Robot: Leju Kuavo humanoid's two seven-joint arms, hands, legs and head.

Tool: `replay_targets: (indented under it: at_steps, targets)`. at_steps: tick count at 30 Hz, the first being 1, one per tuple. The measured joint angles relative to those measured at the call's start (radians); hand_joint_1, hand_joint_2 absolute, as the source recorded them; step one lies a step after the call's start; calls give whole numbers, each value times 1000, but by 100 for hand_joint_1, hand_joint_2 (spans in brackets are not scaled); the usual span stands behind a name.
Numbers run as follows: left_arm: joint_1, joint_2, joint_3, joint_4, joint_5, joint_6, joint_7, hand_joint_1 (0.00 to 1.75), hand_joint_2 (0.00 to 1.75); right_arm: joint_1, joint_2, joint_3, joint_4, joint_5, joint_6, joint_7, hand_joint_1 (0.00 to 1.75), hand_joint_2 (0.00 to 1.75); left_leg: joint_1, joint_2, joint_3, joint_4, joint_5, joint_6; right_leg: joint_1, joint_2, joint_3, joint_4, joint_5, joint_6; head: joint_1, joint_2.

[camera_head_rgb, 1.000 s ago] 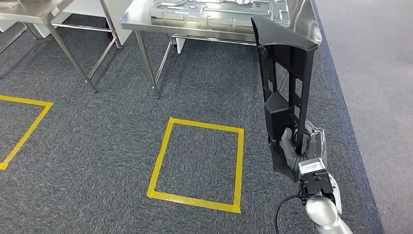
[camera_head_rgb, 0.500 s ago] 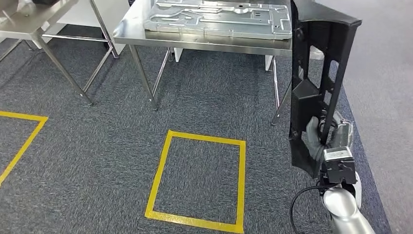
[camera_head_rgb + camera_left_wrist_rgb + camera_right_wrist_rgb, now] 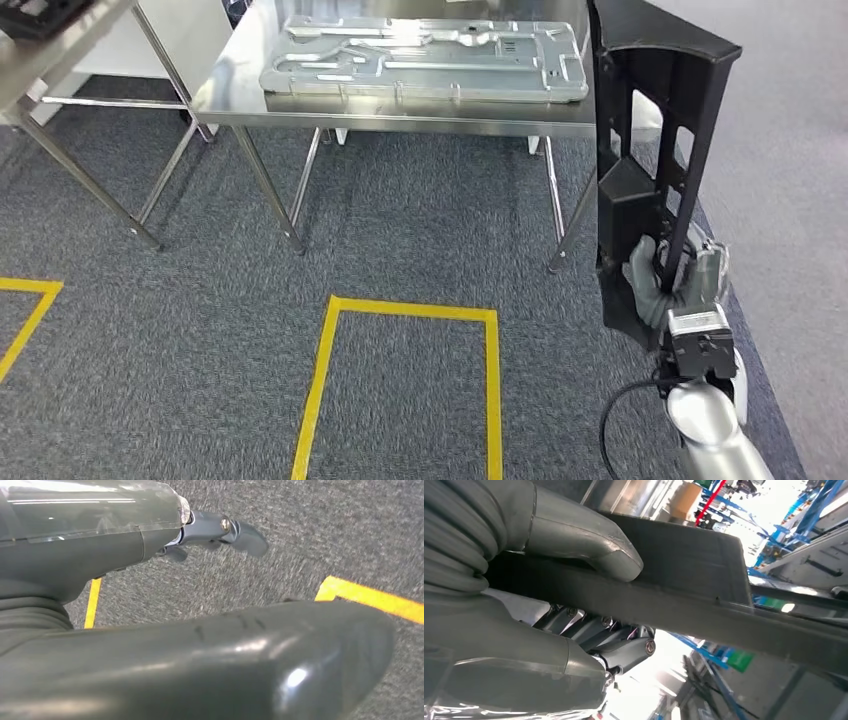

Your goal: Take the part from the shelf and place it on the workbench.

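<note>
The right hand [image 3: 668, 283] is clamped on the part [image 3: 650, 150], low on the right of the head view. Its grey thumb wraps one side of the part's lower end and its darker fingers [image 3: 706, 270] close on the other side. In the right wrist view the thumb [image 3: 584, 537] presses flat on a dark face of the part [image 3: 704, 585], with the fingers [image 3: 619, 642] curled beneath it.

The part is one long black frame with open slots along its length. Its long axis stands nearly upright, rising from the hand, and its broad top end points up and away toward the far right corner of the workbench [image 3: 400, 105], which it overlaps in the head view. It is held in the air, above the carpet [image 3: 420, 230].

The left hand [image 3: 215, 532] hangs over the carpet with nothing in it, its fingers apart.

One steel workbench stands far and centre, and on it lies one flat grey metal plate [image 3: 425, 58] with stamped ribs. A second steel table [image 3: 70, 45] shows at the far left. Two yellow tape squares mark the carpet: one [image 3: 400, 380] near and centre, one [image 3: 30, 310] at the left edge.
</note>
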Motion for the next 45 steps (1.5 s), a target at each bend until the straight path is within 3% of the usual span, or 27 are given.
replay_targets:
  at_steps: [2, 3, 5, 7, 8, 9, 10, 12, 13, 14, 16, 18, 20, 22, 23, 25, 27, 29, 31, 33, 35, 37, 38, 39, 42, 43, 45]
  targets:
    - [-1, -2, 1, 0, 2, 2, 1, 0, 0, -20, 0, -1, 4, 4, 4, 0, 175, 175, 6, 1, 42, -34, -8, 7, 1, -22, -48, 87, 24, 8, 0, 0]
    - [0, -3, 2, 0, 2, 2, 2, 0, 0, -32, 0, -2, 8, 4, 7, 0, 175, 175, 8, 1, 59, -43, -15, 9, 0, -34, -87, 142, 18, 11, 0, 0]
    - [0, -4, 4, 0, 2, 2, 2, 0, 0, -50, 0, -3, 18, 5, 11, 1, 175, 175, 12, 1, 94, -51, -38, 10, -2, -42, -167, 219, -41, 21, 0, 0]
    - [1, -6, 7, 0, 2, 2, 3, 0, 0, -56, 0, -4, 27, 5, 11, 2, 175, 175, 18, -1, 134, -53, -68, 5, -8, -45, -213, 214, -93, 29, 0, 0]
    - [3, -7, 8, 0, 2, 2, 3, 0, 0, -58, 0, -4, 31, 5, 11, 3, 175, 175, 21, -2, 156, -53, -85, 1, -11, -47, -220, 178, -82, 33, 0, 0]
    - [4, -8, 9, 0, 2, 2, 3, 0, 0, -60, 0, -4, 35, 5, 11, 3, 175, 175, 23, -2, 177, -53, -103, -4, -14, -52, -220, 126, -37, 38, 0, 0]
    - [6, -9, 10, 0, 2, 2, 3, 0, 0, -60, 0, -5, 39, 5, 11, 3, 175, 175, 24, -2, 199, -50, -122, -10, -17, -59, -220, 70, 39, 41, 0, 0]
    - [5, -9, 13, 1, 2, 2, 4, 0, 0, -63, 0, -5, 48, 5, 12, 3, 175, 175, 23, -1, 227, -49, -156, -23, -15, -68, -216, 7, 147, 32, -1, 0]
    - [3, -9, 14, 1, 3, 2, 4, 0, 0, -66, 0, -6, 50, 6, 12, 4, 175, 175, 22, 0, 237, -45, -164, -30, -12, -68, -214, 0, 164, 22, -2, 0]
    - [-1, -9, 15, 1, 2, 2, 4, 0, 0, -70, 0, -6, 51, 7, 12, 4, 175, 175, 23, 1, 237, -34, -162, -37, -10, -63, -206, 4, 152, 11, -3, 0]
    - [-8, -10, 16, 1, 2, 2, 4, 0, 0, -76, 0, -8, 50, 8, 12, 3, 175, 175, 27, 4, 211, 43, -138, -45, -11, -57, -183, -1, 136, -6, -5, 0]
    - [-10, -10, 16, 1, 2, 2, 4, 0, 0, -80, 0, -8, 49, 9, 12, 2, 175, 175, 30, 7, 129, 172, -137, -52, -11, -56, -155, -8, 118, -17, -5, 0]
    - [-10, -11, 17, 1, 3, 2, 4, 0, 0, -82, 0, -7, 50, 8, 16, 5, 175, 175, 30, 9, 37, 272, -198, -57, -10, -54, -131, -10, 97, -22, -5, 0]
    - [-7, -11, 17, 1, 3, 2, 4, 0, 0, -88, 0, -6, 56, 5, 28, 16, 175, 175, 30, 10, -22, 283, -251, -57, -8, -50, -105, -10, 75, -22, -5, 0]
    - [-4, -11, 17, 1, 4, 2, 4, 0, 0, -95, -1, -5, 61, 4, 37, 25, 175, 175, 30, 10, -33, 250, -241, -53, -8, -48, -90, -10, 63, -21, -5, 0]
    - [0, -11, 18, 1, 4, 2, 5, 0, 0, -118, -4, -2, 78, 10, 53, 45, 175, 175, 27, 11, -29, 138, -139, -39, -6, -46, -62, -11, 42, -17, -5, 0]
    - [1, -11, 19, 1, 4, 3, 7, 0, 0, -144, -7, 2, 103, 18, 70, 67, 175, 175, 19, 10, -20, 63, -75, -24, -4, -41, -44, -14, 22, -5, -5, 0]
    - [0, -12, 20, 1, 7, 4, 11, 0, 0, -165, -9, 7, 128, 23, 83, 89, 175, 175, 16, 6, -6, 42, -80, -14, -2, -37, -29, -9, 22, 13, -5, 0]
    - [0, -14, 23, 1, 12, 8, 15, 0, 0, -183, -11, 12, 152, 33, 89, 106, 175, 175, 19, 4, 24, 19, -51, 0, -4, -40, -20, 15, 28, 27, -4, 0]
    - [1, -17, 27, 1, 18, 15, 20, 0, 0, -202, -11, 18, 181, 48, 88, 119, 175, 175, 19, 5, 51, 9, -32, 10, -5, -45, -53, 88, 10, 30, -4, 0]
    - [1, -23, 34, 1, 24, 23, 22, 0, 0, -219, -10, 23, 211, 63, 76, 124, 175, 175, 16, 6, 64, 10, -42, 16, -4, -47, -135, 195, -38, 32, -3, 0]
    - [2, -27, 41, 1, 26, 26, 21, 0, 0, -234, -10, 27, 236, 61, 58, 125, 175, 175, 12, 3, 77, 10, -58, 18, -3, -48, -202, 237, -80, 33, -3, 0]
    - [4, -30, 43, 1, 26, 26, 19, 0, 0, -241, -10, 29, 245, 48, 51, 122, 175, 175, 10, 1, 88, 10, -68, 18, -2, -48, -215, 215, -75, 31, -3, 0]
    - [6, -31, 45, 1, 26, 26, 17, 0, 0, -249, -10, 30, 252, 30, 45, 117, 175, 175, 7, 0, 101, 10, -79, 17, 1, -48, -217, 168, -44, 26, -3, 0]
    - [14, -41, 49, 3, 26, 26, 10, 0, 0, -266, -10, 32, 260, -19, 16, 81, 175, 175, 4, -3, 134, 8, -112, 10, 16, -50, -201, 20, 125, 7, -3, 0]
    - [14, -43, 50, 3, 26, 27, 9, 0, 0, -269, -10, 33, 259, -25, 4, 68, 175, 175, 4, -4, 142, 6, -118, 5, 19, -49, -197, 0, 152, 3, -1, 0]
    - [11, -45, 51, 4, 24, 28, 6, 0, 0, -276, -10, 35, 245, -25, -17, 47, 175, 175, 4, -4, 142, 27, -107, -8, 18, -47, -179, -14, 141, -5, 1, 0]
